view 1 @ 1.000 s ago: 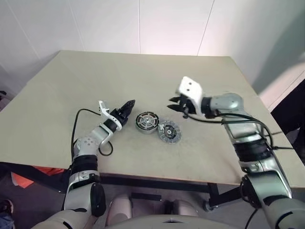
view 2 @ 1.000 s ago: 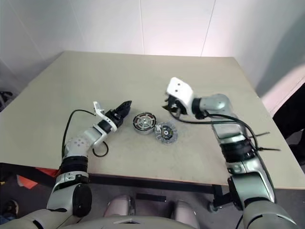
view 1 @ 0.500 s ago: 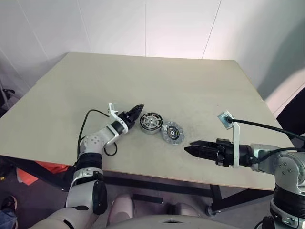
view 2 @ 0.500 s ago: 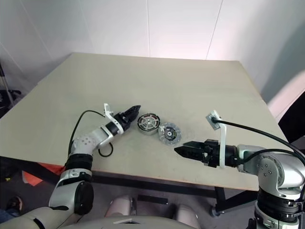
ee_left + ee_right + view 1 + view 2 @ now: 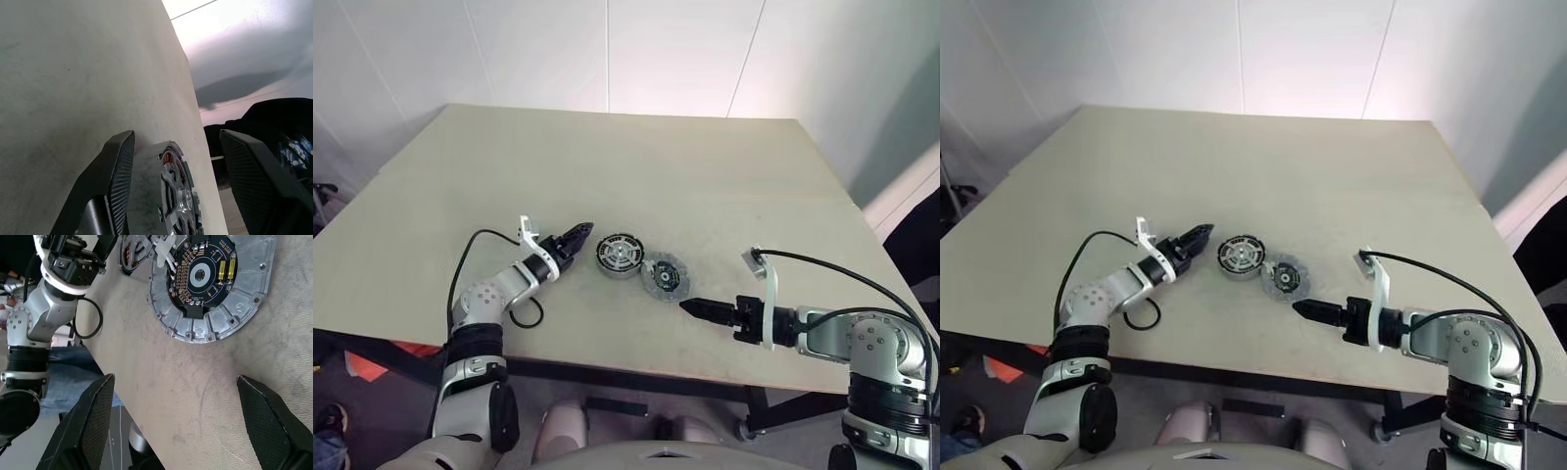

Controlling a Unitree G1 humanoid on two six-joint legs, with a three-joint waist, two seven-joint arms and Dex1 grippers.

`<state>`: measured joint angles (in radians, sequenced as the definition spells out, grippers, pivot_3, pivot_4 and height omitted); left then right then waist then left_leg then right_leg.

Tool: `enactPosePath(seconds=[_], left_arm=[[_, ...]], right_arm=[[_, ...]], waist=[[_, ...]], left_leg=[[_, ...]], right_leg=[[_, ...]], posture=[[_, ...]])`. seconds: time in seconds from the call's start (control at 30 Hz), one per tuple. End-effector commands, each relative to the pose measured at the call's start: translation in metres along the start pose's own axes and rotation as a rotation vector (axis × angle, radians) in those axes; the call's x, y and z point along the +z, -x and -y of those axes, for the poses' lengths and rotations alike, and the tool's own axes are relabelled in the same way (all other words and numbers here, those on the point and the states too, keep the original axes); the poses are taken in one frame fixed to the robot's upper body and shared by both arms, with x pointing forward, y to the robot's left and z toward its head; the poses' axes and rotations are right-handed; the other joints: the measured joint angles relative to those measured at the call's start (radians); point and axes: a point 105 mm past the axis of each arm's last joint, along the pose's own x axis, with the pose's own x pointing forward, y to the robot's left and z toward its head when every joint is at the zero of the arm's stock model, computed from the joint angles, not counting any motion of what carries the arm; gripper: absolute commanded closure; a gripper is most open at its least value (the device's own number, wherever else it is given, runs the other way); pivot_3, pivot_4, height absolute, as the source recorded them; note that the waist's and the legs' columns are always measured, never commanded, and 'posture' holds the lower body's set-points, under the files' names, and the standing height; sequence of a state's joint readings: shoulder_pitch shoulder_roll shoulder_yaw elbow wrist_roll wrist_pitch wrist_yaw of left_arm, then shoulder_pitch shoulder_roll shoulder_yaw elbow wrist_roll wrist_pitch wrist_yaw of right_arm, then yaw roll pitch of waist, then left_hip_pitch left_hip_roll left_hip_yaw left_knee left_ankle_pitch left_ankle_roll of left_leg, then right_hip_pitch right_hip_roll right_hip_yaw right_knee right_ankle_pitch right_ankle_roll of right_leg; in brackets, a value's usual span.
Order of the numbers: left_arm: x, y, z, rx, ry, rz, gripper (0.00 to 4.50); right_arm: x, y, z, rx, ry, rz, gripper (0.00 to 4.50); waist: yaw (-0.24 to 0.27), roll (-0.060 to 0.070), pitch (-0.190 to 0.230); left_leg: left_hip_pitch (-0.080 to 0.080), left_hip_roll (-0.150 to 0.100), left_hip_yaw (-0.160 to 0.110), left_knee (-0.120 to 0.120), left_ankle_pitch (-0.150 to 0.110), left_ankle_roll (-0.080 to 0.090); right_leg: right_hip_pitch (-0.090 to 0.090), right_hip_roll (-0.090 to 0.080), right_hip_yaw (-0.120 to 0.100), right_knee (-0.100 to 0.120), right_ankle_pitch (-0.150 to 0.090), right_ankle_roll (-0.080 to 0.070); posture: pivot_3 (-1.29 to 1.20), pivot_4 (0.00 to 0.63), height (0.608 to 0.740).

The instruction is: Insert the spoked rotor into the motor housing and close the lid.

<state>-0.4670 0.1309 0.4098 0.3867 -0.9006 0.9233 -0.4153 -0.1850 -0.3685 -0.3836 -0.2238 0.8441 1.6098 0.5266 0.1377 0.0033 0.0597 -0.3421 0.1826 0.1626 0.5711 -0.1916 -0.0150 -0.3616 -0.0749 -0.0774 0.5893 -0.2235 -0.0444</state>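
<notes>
On matte beige table (image 5: 705, 166): round ribbed grey lid (image 5: 665, 276), copper-wound motor housing (image 5: 619, 256).

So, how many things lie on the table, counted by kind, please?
Round motor parts: 2, one with a spoked face on top and copper windings, one with a circuit board in a grey rim
Total: 2

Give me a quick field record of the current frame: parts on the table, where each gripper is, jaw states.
surface: beige table
motor housing, flat on the table, copper windings showing
second disc, grey, circuit board in its centre, lying right beside the housing
left gripper, open, empty, low over the table, pointing at the housing
right gripper, open, empty, near the table's front edge, pointing at the second disc
lid: cannot tell which part it is
</notes>
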Motion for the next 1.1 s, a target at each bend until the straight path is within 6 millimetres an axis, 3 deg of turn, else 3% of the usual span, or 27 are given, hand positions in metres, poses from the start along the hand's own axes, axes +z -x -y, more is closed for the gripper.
enactPosePath(seconds=[0.03, 0.33, 0.6, 0.97, 1.1], left_arm=[[0.01, 0.0, 0.013, -0.034, -0.034, 0.019, 1.56], [0.011, -0.001, 0.016, -0.035, -0.048, 0.011, 1.56], [0.014, 0.0, 0.016, -0.034, -0.056, 0.015, 1.56], [0.013, -0.005, 0.018, -0.038, -0.062, 0.013, 1.56], [0.014, -0.006, 0.017, -0.036, -0.065, 0.013, 1.56]], right_arm=[[-0.004, -0.017, -0.004, 0.027, -0.035, -0.023, 0.03], [0.009, -0.043, -0.004, 0.018, -0.074, 0.024, 0.03], [0.034, -0.057, 0.0, -0.001, -0.081, 0.113, 0.03], [0.104, -0.043, 0.0, -0.039, 0.008, 0.332, 0.03], [0.123, -0.037, -0.023, 0.021, 0.062, 0.361, 0.03]], waist=[[-0.007, 0.0, 0.0], [-0.021, -0.002, 0.0], [-0.042, -0.001, 0.0], [-0.027, 0.0, 0.001], [-0.023, 0.0, 0.0]], left_leg=[[0.002, 0.0, 0.0, 0.0, 0.001, -0.001], [0.009, 0.0, -0.003, -0.008, 0.002, -0.003], [0.01, 0.0, -0.003, -0.009, 0.002, -0.003], [0.003, -0.003, -0.002, -0.009, 0.004, -0.006], [-0.007, -0.004, -0.003, -0.009, 0.002, -0.003]], right_leg=[[0.001, 0.0, 0.0, 0.0, 0.0, 0.0], [0.0, 0.0, -0.004, -0.008, 0.0, 0.001], [-0.001, 0.0, -0.004, -0.008, 0.0, 0.001], [-0.006, 0.0, -0.001, -0.007, 0.002, 0.0], [-0.017, 0.0, 0.0, 0.0, 0.011, -0.011]], posture=[[0.0, 0.0, 0.74], [0.0, 0.0, 0.74], [0.0, 0.0, 0.74], [0.0, 0.0, 0.74], [0.0, 0.0, 0.74]])
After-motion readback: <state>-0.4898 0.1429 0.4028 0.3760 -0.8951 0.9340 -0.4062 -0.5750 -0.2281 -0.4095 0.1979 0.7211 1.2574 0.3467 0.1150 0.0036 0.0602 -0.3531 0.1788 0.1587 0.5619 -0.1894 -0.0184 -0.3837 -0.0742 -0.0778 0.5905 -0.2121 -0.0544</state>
